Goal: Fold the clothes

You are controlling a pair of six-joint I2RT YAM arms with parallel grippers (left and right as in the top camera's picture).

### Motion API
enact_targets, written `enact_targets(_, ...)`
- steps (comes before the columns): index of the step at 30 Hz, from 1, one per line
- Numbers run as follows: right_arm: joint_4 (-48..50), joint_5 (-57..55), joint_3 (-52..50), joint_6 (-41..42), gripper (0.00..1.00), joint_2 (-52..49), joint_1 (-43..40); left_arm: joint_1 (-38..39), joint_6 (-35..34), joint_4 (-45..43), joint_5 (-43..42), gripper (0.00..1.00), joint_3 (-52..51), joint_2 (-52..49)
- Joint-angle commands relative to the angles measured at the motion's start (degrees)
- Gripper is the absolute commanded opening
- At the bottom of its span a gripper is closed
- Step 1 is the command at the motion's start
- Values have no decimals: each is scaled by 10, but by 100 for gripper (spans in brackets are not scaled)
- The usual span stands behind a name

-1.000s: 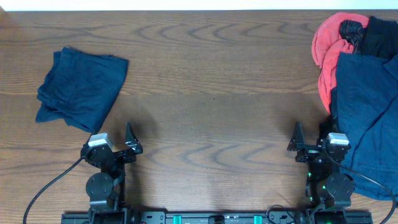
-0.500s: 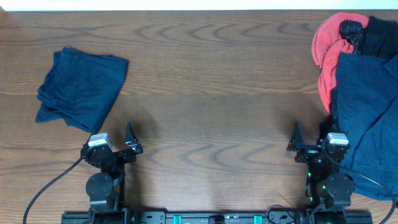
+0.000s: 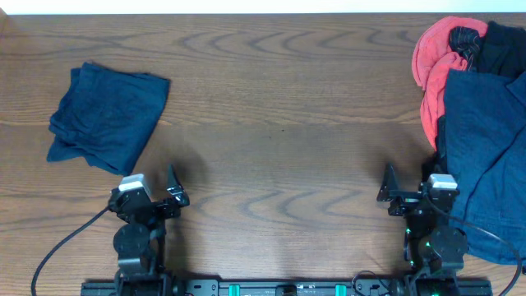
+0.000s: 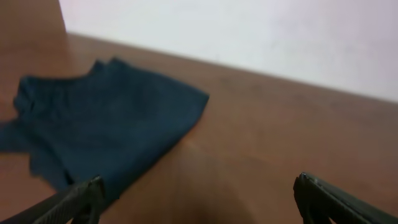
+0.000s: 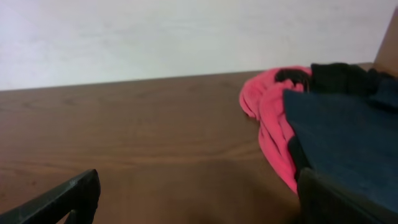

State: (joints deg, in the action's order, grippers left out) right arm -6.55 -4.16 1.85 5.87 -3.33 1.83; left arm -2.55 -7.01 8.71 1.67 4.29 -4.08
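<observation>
A folded dark navy garment (image 3: 107,119) lies at the table's far left, and in the left wrist view the same garment (image 4: 106,124) spreads ahead and to the left. A larger navy garment (image 3: 485,156) lies loose on top of a pile at the right edge, also seen low on the right of the right wrist view (image 5: 342,137). My left gripper (image 3: 152,193) sits near the front edge, just below the folded garment, open and empty (image 4: 199,199). My right gripper (image 3: 411,193) is open and empty (image 5: 199,196), right beside the pile's left edge.
A red cloth (image 3: 436,66) and a black cloth (image 3: 501,41) lie under the navy one in the right pile. The brown wooden table (image 3: 279,123) stretches between both garments. A pale wall (image 5: 186,37) stands behind the table's far edge.
Both grippers have shifted only slightly near the front edge. The garments lie as they did before.
</observation>
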Motion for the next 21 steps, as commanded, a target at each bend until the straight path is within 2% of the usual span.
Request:
enact_targets(1,-14,-46,45,4,99,-36,-3,-2,8,18,2,98,43,-41)
enact_targets(6,-43,-103,143,-22,99,-158,-4,-2,8,48,3,98,150,-161)
enact_targets(10,-78,-138,235,-22,99,-278,-6,-2,8,116,2,98,253,-282)
enact_targets(17,-228,-127,413,-22,99,-515,-74,-3,7,299,2,98,423,-467)
enact_targets(21,-280,-90,494,-23,99,-622,-113,-3,7,349,2,98,470,-521)
